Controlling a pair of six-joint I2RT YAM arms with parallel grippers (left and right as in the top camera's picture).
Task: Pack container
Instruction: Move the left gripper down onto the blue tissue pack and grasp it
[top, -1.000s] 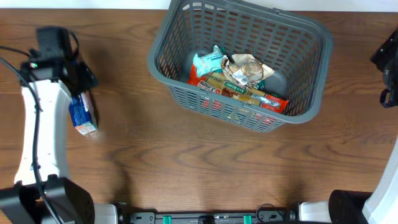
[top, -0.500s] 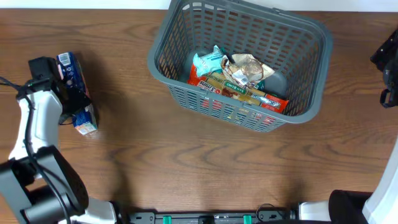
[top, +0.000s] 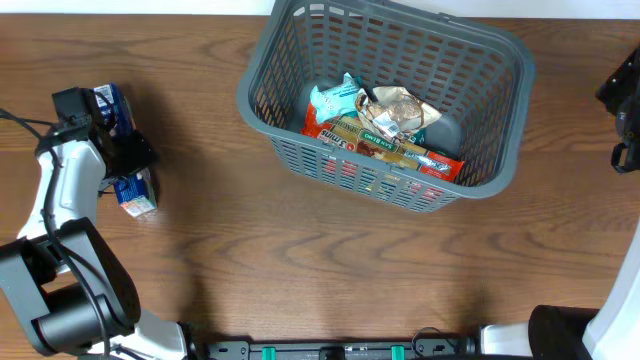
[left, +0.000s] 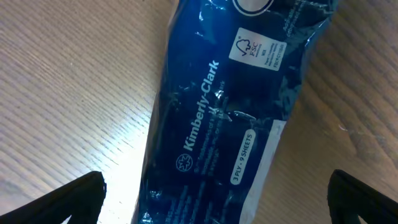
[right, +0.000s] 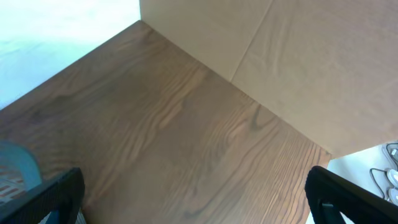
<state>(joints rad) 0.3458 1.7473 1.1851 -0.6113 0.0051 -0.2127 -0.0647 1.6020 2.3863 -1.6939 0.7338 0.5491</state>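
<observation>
The dark grey slotted container (top: 262, 120) stands at the back middle of the table and holds several snack packets (top: 380, 125). A blue tissue packet (top: 122, 140) lies on the table at the left. It fills the left wrist view (left: 224, 112), printed "Kimberly-Clark". My left gripper (top: 118, 150) is open right over the packet, its fingertips (left: 217, 193) wide apart on either side of it. My right gripper (top: 625, 100) is open and empty at the far right edge, above bare table (right: 186, 137).
A cardboard wall (right: 261, 56) stands beyond the table's corner in the right wrist view. The left arm's white link (top: 62, 210) lies along the left side of the table.
My left arm moved down toward the table, uncovering the upper end of the blue packet, and the gripper has settled over it. The right arm and the container have not moved.
</observation>
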